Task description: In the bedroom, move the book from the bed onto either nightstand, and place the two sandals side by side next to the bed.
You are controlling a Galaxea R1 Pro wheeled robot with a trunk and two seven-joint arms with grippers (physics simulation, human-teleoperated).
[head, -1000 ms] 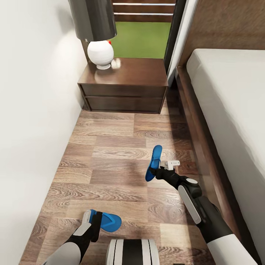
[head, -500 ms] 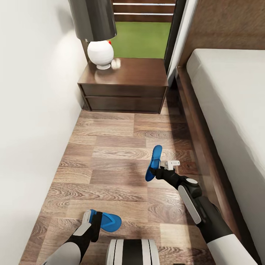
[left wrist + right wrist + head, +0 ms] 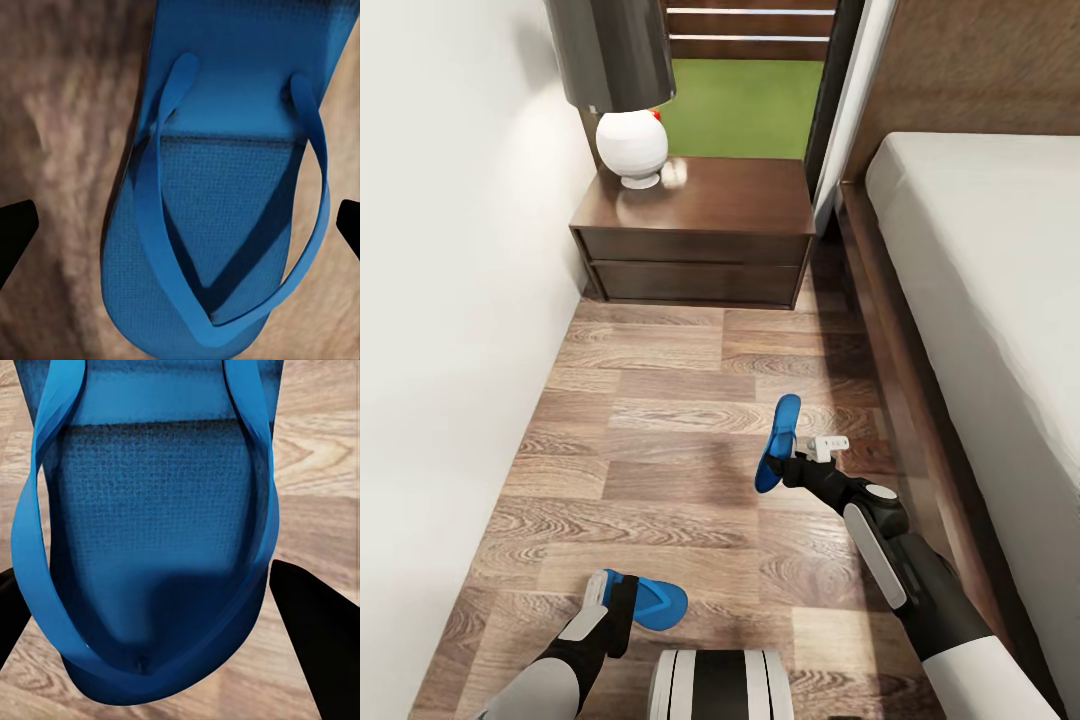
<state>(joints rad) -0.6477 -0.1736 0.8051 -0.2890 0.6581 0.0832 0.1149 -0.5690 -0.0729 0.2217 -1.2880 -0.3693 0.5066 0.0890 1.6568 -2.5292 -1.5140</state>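
Two blue sandals: one sandal (image 3: 776, 441) held up mid-frame, other sandal (image 3: 656, 603) down on the floor lower left. Well apart, not side by side yet. No book seen. Right gripper (image 3: 792, 462) holding its sandal, left gripper (image 3: 610, 610) at the other; can't tell whether that one is clamped.

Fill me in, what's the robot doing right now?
It is in the aisle between the wall and the bed, working on the two blue sandals. The right end effector is at one sandal, which it holds up tilted on its edge over the wood floor. The left end effector is at the other sandal, lying flat nearer the robot. The sandals are well apart, not yet side by side. A nightstand with a lamp stands ahead.
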